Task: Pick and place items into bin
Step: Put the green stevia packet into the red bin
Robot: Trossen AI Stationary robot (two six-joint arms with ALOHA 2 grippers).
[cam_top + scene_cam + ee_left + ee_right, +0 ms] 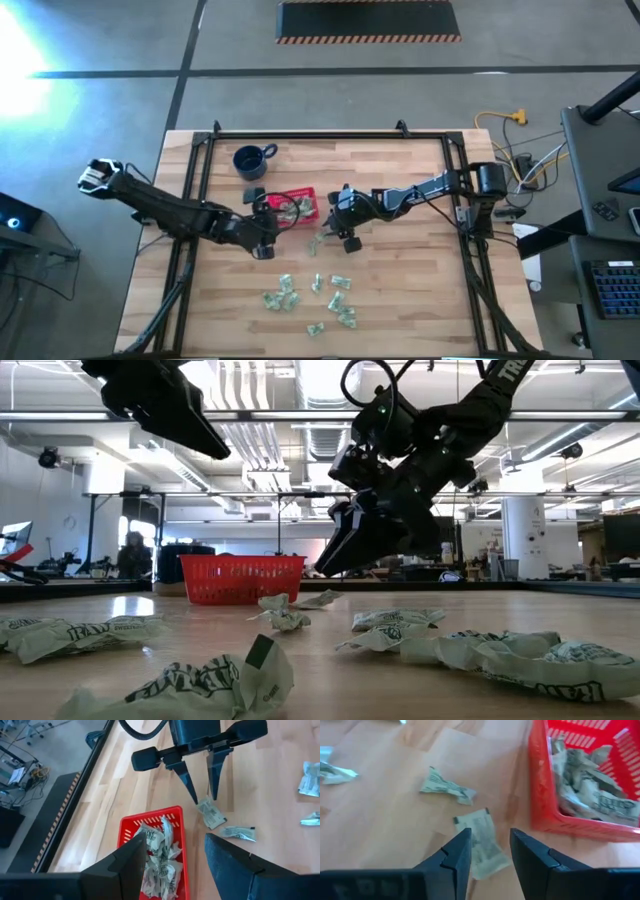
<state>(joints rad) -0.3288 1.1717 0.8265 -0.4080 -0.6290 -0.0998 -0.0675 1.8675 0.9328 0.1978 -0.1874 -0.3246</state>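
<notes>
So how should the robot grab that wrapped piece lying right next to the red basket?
Probably from straight above, pinching the wrapped piece across its narrow width. It lies flat on the table, so only its crinkled edges give a hold. The right gripper hangs open over it; the basket beside it leaves little room for a sideways approach.

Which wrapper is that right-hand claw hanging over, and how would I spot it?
Find the red basket near the middle of the wooden table. Beside it, toward the right arm, two wrapped pieces lie apart from the big scatter. The right gripper hangs open over the flatter wrapper, the one nearer the basket; its neighbour is more crumpled.
</notes>
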